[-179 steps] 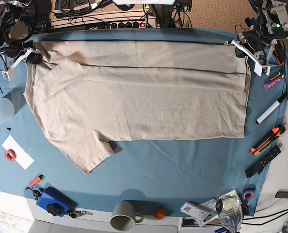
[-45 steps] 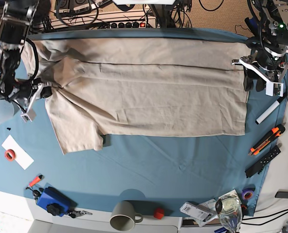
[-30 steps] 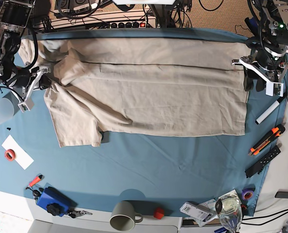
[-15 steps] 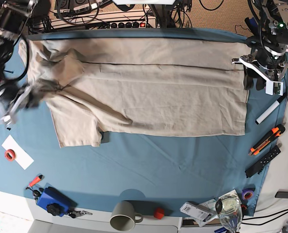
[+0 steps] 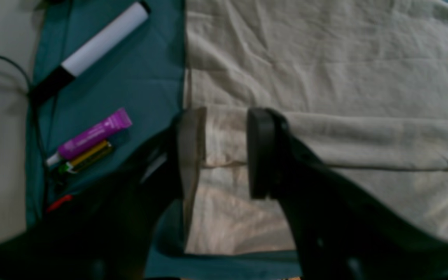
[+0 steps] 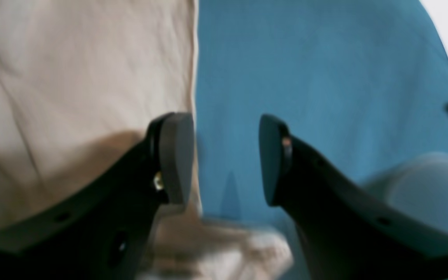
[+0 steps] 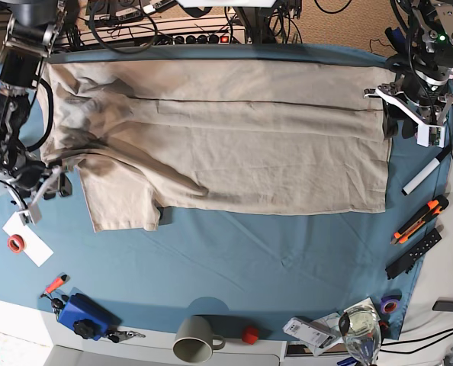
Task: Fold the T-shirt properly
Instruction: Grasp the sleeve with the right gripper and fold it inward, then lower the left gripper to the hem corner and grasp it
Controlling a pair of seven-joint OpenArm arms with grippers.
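The beige T-shirt [image 7: 234,145] lies spread across the blue table cloth [image 7: 287,252], its far long side folded over and one sleeve lying down at the left front. My left gripper [image 7: 400,126] hovers at the shirt's right edge. In the left wrist view [image 5: 224,153] its jaws stand apart, astride the folded edge of the shirt [image 5: 325,70]. My right gripper [image 7: 49,187] is at the shirt's left edge by the sleeve. In the right wrist view [image 6: 222,155] it is open and empty, one finger over the shirt's edge [image 6: 72,77], the other over blue cloth.
A white marker [image 7: 427,174], an orange cutter [image 7: 421,219] and a black remote [image 7: 413,253] lie right of the shirt. A purple tube [image 5: 91,134] lies by the left gripper. A mug [image 7: 196,339], a glass [image 7: 361,328], a blue object [image 7: 81,314] and red tape [image 7: 15,243] line the front and left.
My right gripper has let go of the sleeve area and moved toward the table's front along the shirt's left edge. The sleeve now lies flatter. The left gripper has risen and moved a short way.
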